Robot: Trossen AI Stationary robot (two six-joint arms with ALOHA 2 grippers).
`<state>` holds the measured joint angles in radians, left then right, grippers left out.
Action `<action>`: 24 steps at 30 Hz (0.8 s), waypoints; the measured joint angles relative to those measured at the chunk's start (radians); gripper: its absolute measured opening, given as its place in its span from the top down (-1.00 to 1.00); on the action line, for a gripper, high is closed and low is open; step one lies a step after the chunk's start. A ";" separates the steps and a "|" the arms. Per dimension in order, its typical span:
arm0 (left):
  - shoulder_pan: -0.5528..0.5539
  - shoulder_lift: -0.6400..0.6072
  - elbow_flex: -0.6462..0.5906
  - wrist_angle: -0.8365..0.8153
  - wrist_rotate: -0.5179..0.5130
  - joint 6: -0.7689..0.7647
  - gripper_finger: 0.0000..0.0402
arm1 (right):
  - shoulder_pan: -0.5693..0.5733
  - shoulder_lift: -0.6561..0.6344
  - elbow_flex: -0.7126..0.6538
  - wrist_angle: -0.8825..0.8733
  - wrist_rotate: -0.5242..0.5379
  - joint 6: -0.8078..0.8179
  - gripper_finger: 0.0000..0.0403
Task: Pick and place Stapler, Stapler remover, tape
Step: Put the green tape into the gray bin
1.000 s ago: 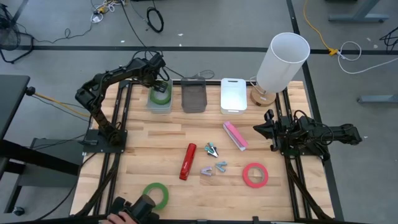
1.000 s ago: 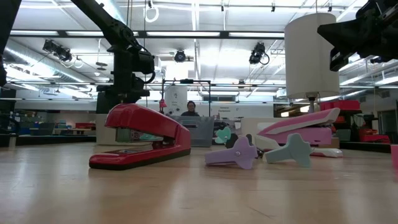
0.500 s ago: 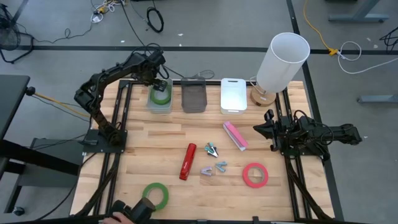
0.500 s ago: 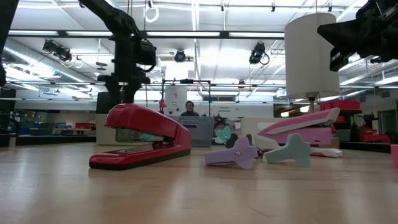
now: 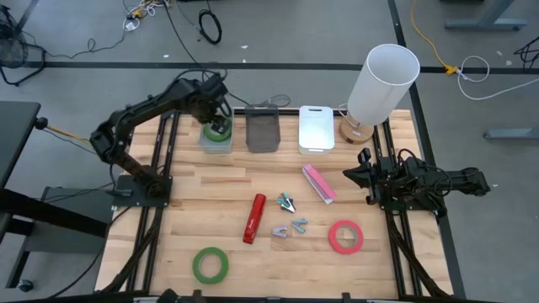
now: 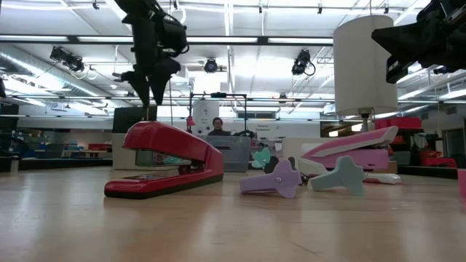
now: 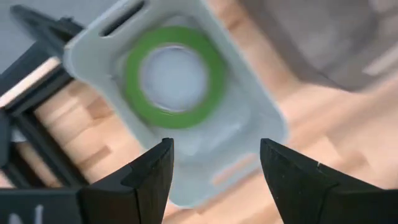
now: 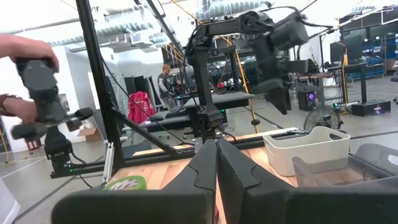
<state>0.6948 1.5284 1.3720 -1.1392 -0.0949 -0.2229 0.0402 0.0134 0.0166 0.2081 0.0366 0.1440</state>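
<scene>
My left gripper hangs open and empty above the pale bin at the far left, fingers pointing down. A green tape roll lies flat on that bin's floor. On the table lie a red stapler, a pink stapler, three small stapler removers, a second green roll and a red-pink roll. My right gripper waits shut at the table's right edge and touches nothing.
A grey bin and a white bin stand beside the pale one along the far edge. A tall white lamp stands at the far right corner. In the right wrist view a person's hand holds a dark device.
My left gripper has risen from just above the pale bin and now hangs higher over it, fingers pointing down. The green roll stays in the bin. A person's hand with a dark device at the table's near edge has drawn back out of the high view.
</scene>
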 joint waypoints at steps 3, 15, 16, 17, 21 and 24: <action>-0.048 -0.028 0.000 -0.011 0.024 0.018 -0.21 | 0.000 0.000 0.000 0.000 0.000 0.000 0.92; -0.225 -0.054 0.000 -0.108 0.022 0.105 -0.21 | 0.000 0.000 0.000 0.000 0.000 0.000 0.92; -0.235 -0.053 0.000 -0.104 0.022 0.106 -0.21 | 0.000 0.000 0.000 0.000 0.000 0.000 0.92; -0.246 -0.053 0.000 -0.101 0.022 0.110 -0.21 | 0.000 0.000 0.000 0.000 0.000 0.000 0.92; -0.292 -0.053 0.000 -0.103 0.031 0.155 -0.21 | 0.000 0.000 0.000 0.000 0.000 0.000 0.92; -0.332 -0.053 0.000 -0.107 0.058 0.164 -0.21 | 0.000 0.000 0.000 0.000 0.000 0.000 0.92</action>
<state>0.3631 1.4750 1.3716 -1.2462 -0.0373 -0.0587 0.0401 0.0134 0.0166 0.2079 0.0367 0.1440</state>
